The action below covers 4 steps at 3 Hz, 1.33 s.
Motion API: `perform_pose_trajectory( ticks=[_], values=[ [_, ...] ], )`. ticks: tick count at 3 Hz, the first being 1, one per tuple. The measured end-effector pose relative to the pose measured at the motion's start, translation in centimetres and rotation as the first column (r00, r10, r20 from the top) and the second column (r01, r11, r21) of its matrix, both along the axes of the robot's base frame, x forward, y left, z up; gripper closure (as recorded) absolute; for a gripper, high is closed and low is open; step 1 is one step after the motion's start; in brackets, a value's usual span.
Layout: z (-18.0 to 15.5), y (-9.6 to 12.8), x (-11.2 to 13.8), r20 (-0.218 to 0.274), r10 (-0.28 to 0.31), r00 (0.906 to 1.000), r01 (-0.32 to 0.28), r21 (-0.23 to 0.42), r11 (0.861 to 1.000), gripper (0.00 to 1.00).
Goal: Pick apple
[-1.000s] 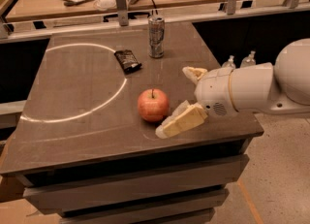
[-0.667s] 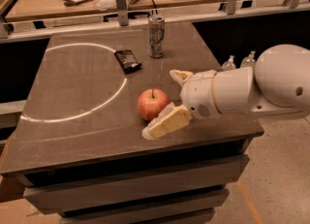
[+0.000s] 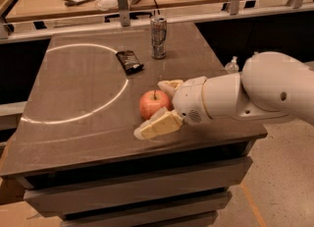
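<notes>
On the brown desk (image 3: 73,88), a little toward 4 o'clock from its middle, the apple (image 3: 153,103) stands upright with its thin stem pointing up, red-orange with a paler patch on its left side. The white arm (image 3: 255,93) reaches in from 3 o'clock, low over the desk's right edge, and its gripper (image 3: 153,109) is set around the fruit. The cream-coloured jaws are spread wide with the apple between them: one lies at about 1 o'clock of the apple, and the other, longer in view, runs along the desk at about 6 o'clock. Both are very close to the skin, but whether either touches it cannot be told. The apple rests on the desk, not lifted. From the apple, a tall metal can (image 3: 158,36) stands upright at 12 o'clock, well apart, and a dark wrapped snack bar (image 3: 129,61) lies flat at 11 o'clock, near the can. A thin white arc (image 3: 73,118) curves across the left half of the desk and passes near the apple at 10 o'clock. A small clear bottle (image 3: 231,65) shows beyond the desk's right edge at 2 o'clock, just above the arm.
</notes>
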<state>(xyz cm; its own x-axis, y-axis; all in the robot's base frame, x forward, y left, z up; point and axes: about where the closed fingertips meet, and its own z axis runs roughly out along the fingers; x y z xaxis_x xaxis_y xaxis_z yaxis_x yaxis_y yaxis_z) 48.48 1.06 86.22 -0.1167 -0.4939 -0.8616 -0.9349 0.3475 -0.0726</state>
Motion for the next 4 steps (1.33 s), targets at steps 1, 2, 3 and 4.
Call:
perform_pose_trajectory(
  ticks=[1, 2, 3, 4],
  values=[
    [-0.9, 0.7, -0.2, -0.021, 0.012, 0.9997, -0.011, 0.008, 1.000, 0.40],
    [-1.2, 1.3, -0.2, -0.032, 0.021, 0.9993, -0.020, 0.020, 1.000, 0.63],
    [0.1, 0.6, 1.1, -0.039, -0.008, 0.9992, 0.011, 0.079, 0.997, 0.87],
    [4.0, -2.4, 3.9, 0.003, -0.076, 0.9971, 0.075, 0.155, 0.985, 1.00]
  ],
)
